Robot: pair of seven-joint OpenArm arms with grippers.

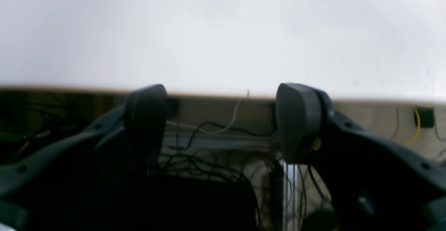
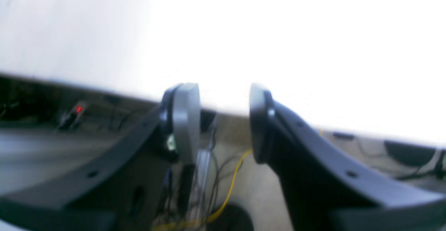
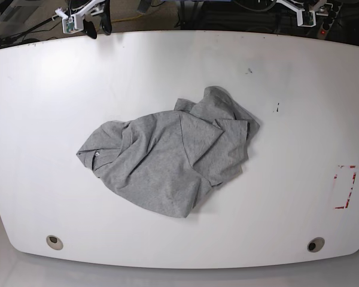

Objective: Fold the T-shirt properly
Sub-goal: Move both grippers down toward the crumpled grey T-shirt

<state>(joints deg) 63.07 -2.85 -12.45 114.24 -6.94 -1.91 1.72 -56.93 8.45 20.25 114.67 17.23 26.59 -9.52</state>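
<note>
While both arms sit back at the far edge of the white surface, the T-shirt lies crumpled near the middle of it, well apart from either tool. Shirt is grey, bunched and wrinkled, layers folded over each other, one lobe reaching up toward the far right, collar area toward the left; no lettering shows. Left tool has its dark fingers spread wide, nothing between them, only the surface edge and tangled cables beyond. Right tool stands partly open with a clear gap between its pads, holding nothing; view is blurred. A yellow wire shows below it. On the surface: red-marked rectangle at the right edge, two round holes along the near edge, small dark specks right of the shirt
</note>
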